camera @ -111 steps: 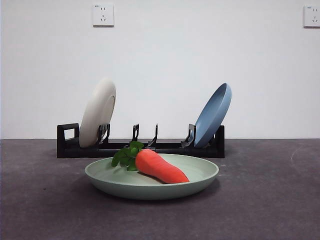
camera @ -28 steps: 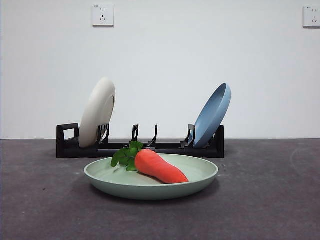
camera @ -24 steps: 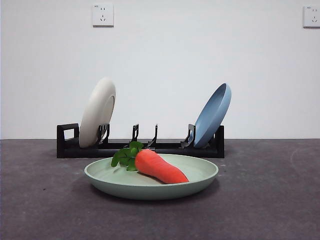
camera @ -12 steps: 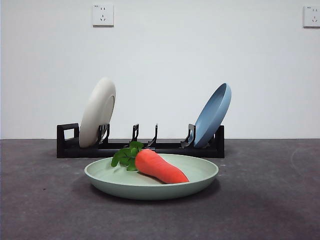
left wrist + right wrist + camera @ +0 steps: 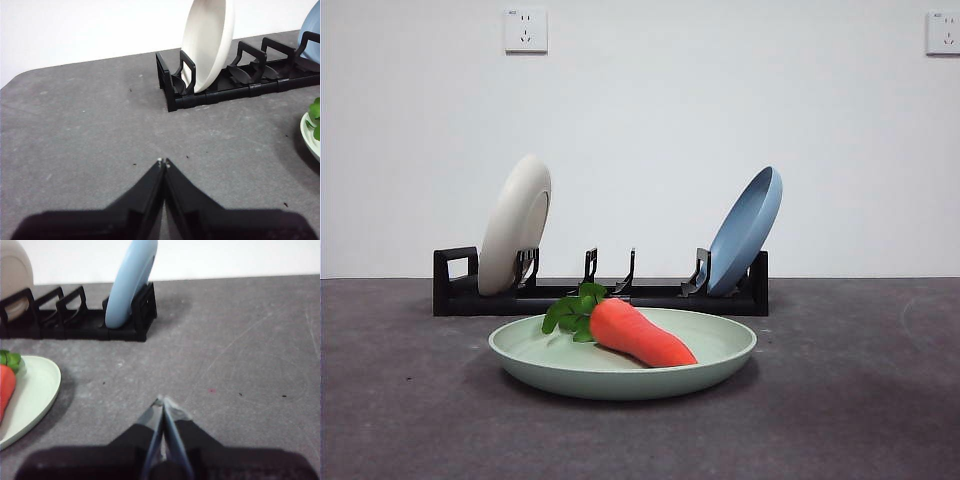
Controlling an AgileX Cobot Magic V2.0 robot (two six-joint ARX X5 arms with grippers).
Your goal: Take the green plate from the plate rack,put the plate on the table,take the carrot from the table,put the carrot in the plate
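The green plate (image 5: 720,345) lies flat on the table (image 5: 860,400) in front of the plate rack (image 5: 650,296). The carrot (image 5: 640,334) lies in the plate, leaves to the left. The plate's edge also shows in the right wrist view (image 5: 35,390) with the carrot (image 5: 6,385) in it, and in the left wrist view (image 5: 309,135). My left gripper (image 5: 163,162) is shut and empty over bare table, apart from the plate on the rack's cream-plate side. My right gripper (image 5: 163,400) is shut and empty over bare table on the blue-plate side. Neither arm shows in the front view.
A cream-white plate (image 5: 516,222) stands in the rack's left slot and a blue plate (image 5: 748,228) leans in its right slot. The middle slots hold nothing. A white wall stands behind the rack.
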